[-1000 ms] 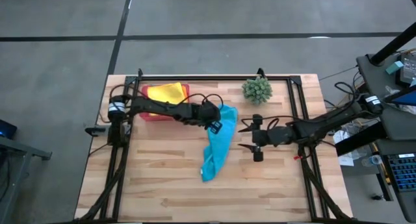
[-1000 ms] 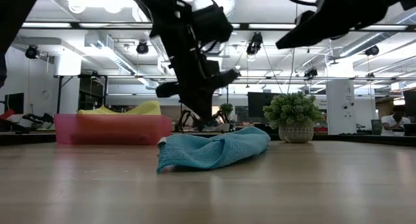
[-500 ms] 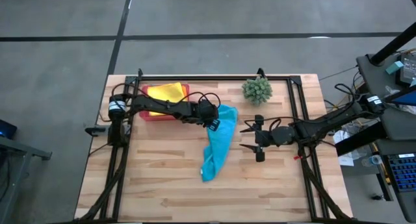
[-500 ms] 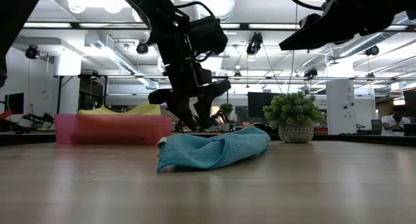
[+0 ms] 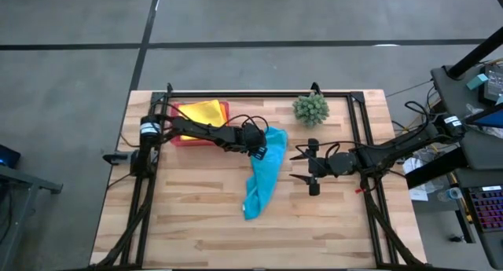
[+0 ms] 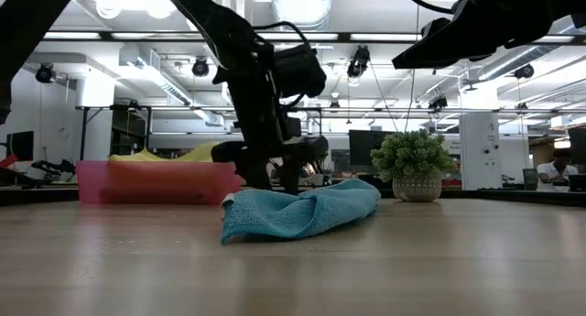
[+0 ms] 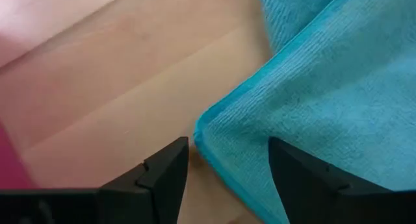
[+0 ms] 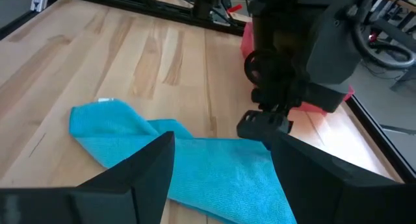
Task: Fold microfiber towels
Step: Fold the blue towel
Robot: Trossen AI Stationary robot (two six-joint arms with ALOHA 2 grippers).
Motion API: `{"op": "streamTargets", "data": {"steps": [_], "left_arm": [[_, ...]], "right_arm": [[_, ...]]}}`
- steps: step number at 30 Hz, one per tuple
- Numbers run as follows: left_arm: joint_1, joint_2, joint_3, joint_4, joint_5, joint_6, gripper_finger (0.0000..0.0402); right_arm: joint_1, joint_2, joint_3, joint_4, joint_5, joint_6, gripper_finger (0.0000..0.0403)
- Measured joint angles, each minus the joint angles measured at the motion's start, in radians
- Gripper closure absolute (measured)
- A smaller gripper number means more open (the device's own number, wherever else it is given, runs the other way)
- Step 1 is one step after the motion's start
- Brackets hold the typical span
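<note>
A wooden table (image 5: 196,224) with a black frame stood on a grey floor, and the low view looked past it into an open workshop lit by ceiling lamps. At the table's far left edge sat a flat pink tray (image 5: 182,140) holding a yellow towel (image 5: 203,111) heaped above its rim; whether more cloths lay under it could not be told. Near the middle lay the turquoise towel (image 5: 262,174), a long crumpled strip running from beside the tray's corner toward the near side, with bare wood all around its lower end. The left gripper (image 5: 260,148) was low over the towel's upper corner, fingers apart on either side of the corner's edge in the left wrist view, gripping nothing. The right gripper (image 5: 301,166) hung well above the table just right of the towel, its jaws spread wide and empty. A small spiky green plant (image 5: 310,108) stood near the far edge, apart from both arms.
</note>
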Motion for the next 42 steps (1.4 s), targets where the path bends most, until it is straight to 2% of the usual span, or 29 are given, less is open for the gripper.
{"op": "streamTargets", "data": {"steps": [6, 9, 12, 17, 19, 27, 32, 39, 42], "left_arm": [[0.0, 0.01, 0.002, 0.008, 0.021, 0.022, 0.0208], [-0.004, 0.012, 0.001, 0.021, 0.028, 0.044, 0.0227], [-0.011, 0.013, 0.001, 0.028, 0.028, 0.056, 0.0269], [-0.026, 0.011, 0.006, 0.028, 0.015, 0.102, 0.0375], [-0.032, 0.002, 0.009, 0.029, 0.007, 0.107, 0.0392], [-0.058, -0.098, 0.016, -0.021, -0.046, 0.163, 0.04], [-0.108, -0.203, 0.015, -0.034, -0.064, 0.296, 0.0401], [-0.294, -0.335, 0.013, -0.021, -0.044, 0.538, 0.0401], [-0.394, -0.354, 0.013, -0.018, -0.033, 0.571, 0.0401]], "right_arm": [[0.0, 0.0, 0.0, 0.0, 0.0, 0.0, 0.0161], [0.0, 0.0, 0.0, 0.0, 0.0, -0.001, 0.0161], [0.0, 0.001, 0.0, 0.0, 0.0, -0.001, 0.0161], [0.0, 0.001, 0.0, 0.0, 0.0, 0.003, 0.0161], [0.0, 0.001, 0.0, 0.0, 0.0, 0.006, 0.0161], [0.0, 0.001, 0.0, 0.005, 0.0, 0.014, 0.0161], [0.0, 0.001, 0.001, 0.01, 0.0, 0.037, 0.0161], [0.0, 0.002, 0.001, 0.009, 0.0, 0.107, 0.0161], [0.0, 0.002, 0.001, 0.016, -0.001, 0.12, 0.0156]]}}
